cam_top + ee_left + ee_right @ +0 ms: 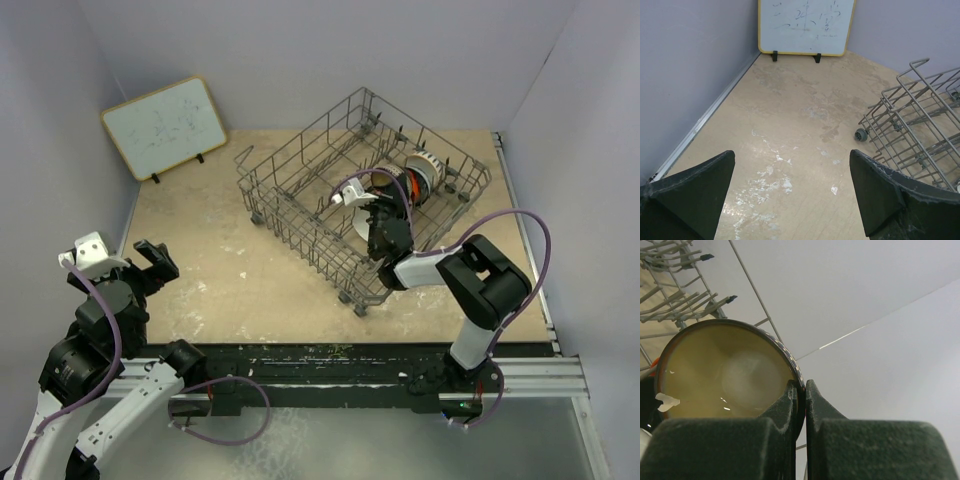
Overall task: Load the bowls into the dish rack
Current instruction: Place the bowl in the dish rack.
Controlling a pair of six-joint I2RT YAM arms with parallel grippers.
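The right claw (801, 390) is clamped tight on the rim of a brown bowl with a cream inside (725, 375), one finger on the inner face and one on the outer. The bowl stands on edge, its hollow facing the wrist camera, among the grey wires of the dish rack (300, 190). From above, that claw sits inside the near right part of the rack, and the bowl it holds is mostly hidden beneath it. Further back in the same row stand an orange-red bowl (410, 186) and a black-and-white striped bowl (427, 170), both upright on edge.

A small whiteboard (165, 127) with a yellow frame leans at the far left corner of the table (230, 280). It carries faint dark scribbles, too faint to read.

The right arm rises from its base at the near edge, bends sharply at the elbow, and reaches left and forward into the rack. The left arm is folded up at the near left corner. Its claw (792, 165) is spread wide, holds nothing, hangs above bare tabletop, and points toward the whiteboard, well apart from the rack.
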